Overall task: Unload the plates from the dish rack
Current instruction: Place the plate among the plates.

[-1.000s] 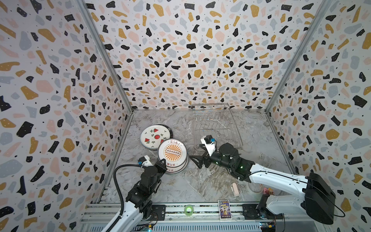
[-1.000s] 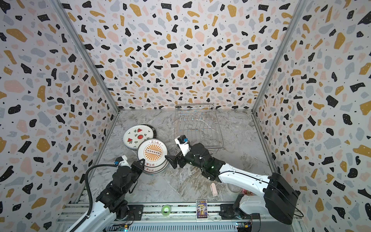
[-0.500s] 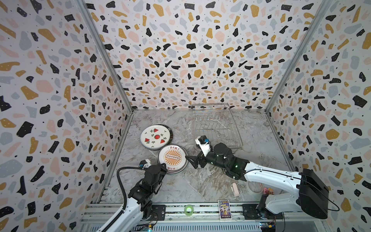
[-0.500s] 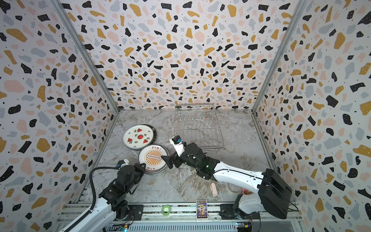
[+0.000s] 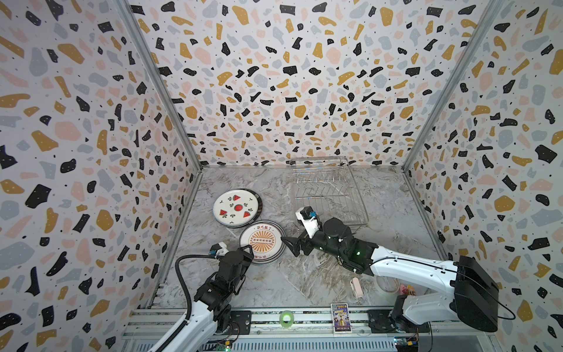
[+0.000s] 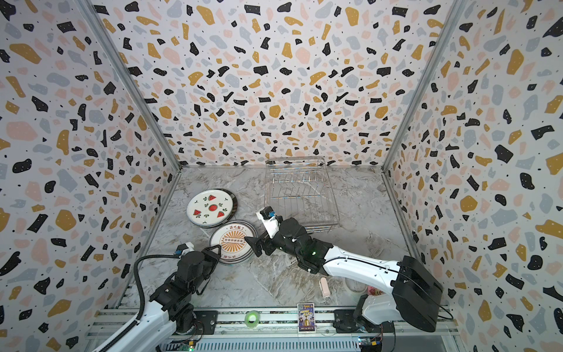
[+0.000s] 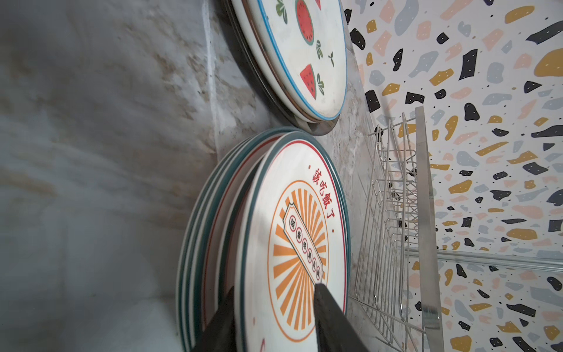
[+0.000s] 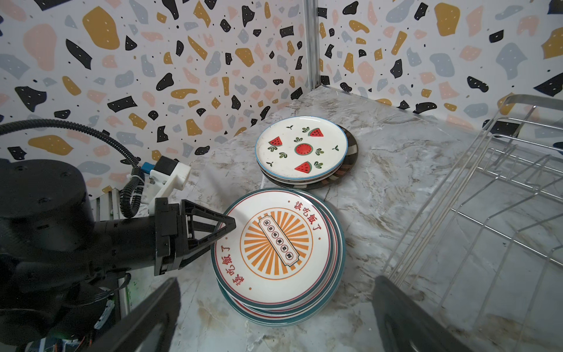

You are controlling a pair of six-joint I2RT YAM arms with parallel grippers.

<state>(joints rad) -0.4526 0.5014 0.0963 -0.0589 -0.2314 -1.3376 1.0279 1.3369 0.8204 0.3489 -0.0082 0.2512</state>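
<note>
The left claw (image 8: 227,228) straddles the rim of the sunburst plate (image 8: 275,240) atop a stack; clamped or not, I cannot tell. The right claw (image 5: 291,246), spread wide and empty, faces that stack. Beside it stands the dish rack (image 8: 533,99), bare; the watermelon plate (image 8: 301,149) lies beyond both claws.

A marble-patterned bench (image 5: 304,274) sits inside terrazzo-print walls (image 5: 91,122). A silver wire dish rack (image 5: 327,189) stands at the back. To its left, two stacks of plates lie flat just beside each other. A watermelon-printed plate (image 5: 237,207) tops the farther stack and an orange-sunburst plate (image 5: 262,240) tops the nearer one. The left end effector (image 5: 247,252) meets the sunburst stack's near rim. The right end effector (image 5: 294,245), jaws spread wide, is just beside that stack's right rim. A green tape roll (image 5: 286,317) and a printed card (image 5: 340,313) rest on the front rail.
</note>
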